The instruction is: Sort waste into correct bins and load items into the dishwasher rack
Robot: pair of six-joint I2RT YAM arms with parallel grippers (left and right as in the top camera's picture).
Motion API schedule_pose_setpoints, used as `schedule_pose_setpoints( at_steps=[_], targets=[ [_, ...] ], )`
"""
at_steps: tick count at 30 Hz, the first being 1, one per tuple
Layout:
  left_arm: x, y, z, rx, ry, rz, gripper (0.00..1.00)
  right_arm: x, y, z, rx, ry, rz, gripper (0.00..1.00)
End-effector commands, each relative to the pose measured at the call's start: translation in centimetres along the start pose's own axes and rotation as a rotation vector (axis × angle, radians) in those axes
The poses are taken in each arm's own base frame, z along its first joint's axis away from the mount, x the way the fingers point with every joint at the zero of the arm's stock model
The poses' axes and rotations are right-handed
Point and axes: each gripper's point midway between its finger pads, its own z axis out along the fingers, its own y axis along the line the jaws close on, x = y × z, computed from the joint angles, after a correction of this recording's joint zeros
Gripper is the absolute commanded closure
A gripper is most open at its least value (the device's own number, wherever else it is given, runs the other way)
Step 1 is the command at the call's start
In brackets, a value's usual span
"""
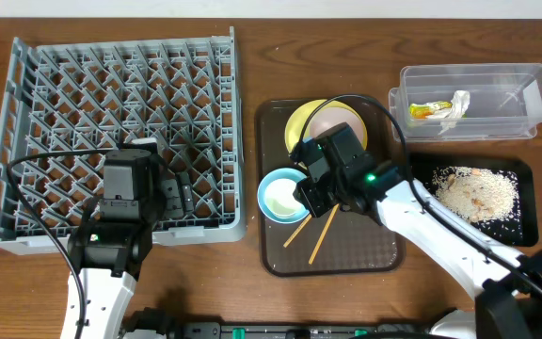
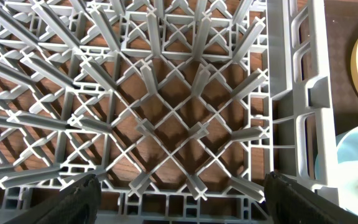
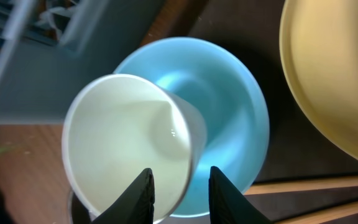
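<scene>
With the snack wrapper (image 1: pixel 423 110) in the clear tub (image 1: pixel 516 87) and the rice (image 1: pixel 478 193) on the black tray (image 1: pixel 530 224), I judge I'm on loading: my right fingers (image 3: pixel 138 196) straddle the wall of the white cup (image 3: pixel 117 137), tilted inside the light blue bowl (image 3: pixel 235 106) on the brown tray (image 1: pixel 356 252), though I cannot tell whether they are clenched on it. My left fingers (image 2: pixel 73 199) hang spread and empty over the dishwasher rack (image 2: pixel 166 93). Next I need a firm pinch on that wall, a lift clear of the bowl, then a carry leftward over the rack's side.
</scene>
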Motion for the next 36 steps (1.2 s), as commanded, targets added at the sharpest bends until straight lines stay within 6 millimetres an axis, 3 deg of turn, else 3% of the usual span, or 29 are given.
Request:
schedule_pose_setpoints(
  at_steps=[1, 5, 10, 13, 17, 21, 26, 31, 36],
  targets=[
    [-0.5, 0.1, -0.2, -0.006, -0.012, -0.010, 0.14, 0.9, -0.3, 1.5, 0.033, 0.043, 0.013, 0.74],
    [-0.5, 0.1, -0.2, -0.006, -0.012, -0.010, 0.14, 1.7, -0.6, 2.7, 0.036, 0.081, 0.040, 0.98],
    [-0.5, 0.1, -0.2, -0.006, -0.012, -0.010, 0.14, -0.3, -0.6, 1.9, 0.033, 0.012, 0.046, 0.99],
    [-0.5, 0.1, -0.2, -0.006, -0.012, -0.010, 0.14, -3.1, -1.1, -0.4, 0.040, -0.082, 0.061, 0.99],
    [-0.5, 0.1, -0.2, -0.006, -0.012, -0.010, 0.14, -7.0, -3.0, -5.0, 0.053, -0.232, 0.122, 0.99],
    [-0.5, -0.2, -0.2, 0.014, -0.010, -0.011, 0.14, -8.8, -4.3, -8.0, -0.023, -0.321, 0.167, 0.99],
    [-1.5, -4.9, -0.8, 0.286, -0.031, -0.024, 0.14, -8.9, -3.9, -8.8, -0.235, -0.316, 0.233, 0.99],
    [-4.0, -10.2, -1.9, 0.607, -0.023, -0.205, 0.15, -9.6, -1.2, -8.9, -0.447, -0.319, 0.184, 0.99],
    [-5.5, -15.9, -4.5, 1.030, 0.098, -0.264, 0.15, -10.4, 1.7, -9.8, -0.640, -0.343, 0.088, 0.99]
  ],
)
